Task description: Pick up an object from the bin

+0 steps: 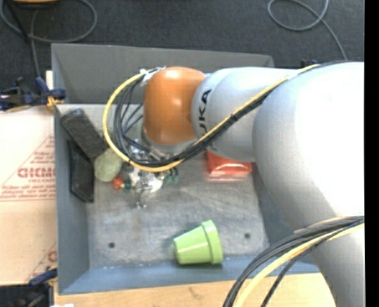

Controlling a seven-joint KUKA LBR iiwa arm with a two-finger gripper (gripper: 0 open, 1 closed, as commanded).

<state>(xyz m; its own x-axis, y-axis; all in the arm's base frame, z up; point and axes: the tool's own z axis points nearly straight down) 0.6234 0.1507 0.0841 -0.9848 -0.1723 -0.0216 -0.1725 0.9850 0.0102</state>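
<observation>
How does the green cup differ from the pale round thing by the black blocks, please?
The cup is bright lime; the round thing is pale green. The cup is tapered and lies on its side; the round thing is a lump. The cup lies alone; the round thing sits beside a black block. Both are green.

On the white arm [240, 107] that reaches over the grey bin [66, 235], black capital letters are printed: "UKA". They stand on the arm's shell just beside the orange cover [170, 104] at the wrist, and in this view they are turned on their side. A yellow cable [240, 110] passes close to them. At the end of the word next to the orange cover the shell curves away, so I cannot tell whether one more letter stands there.
</observation>
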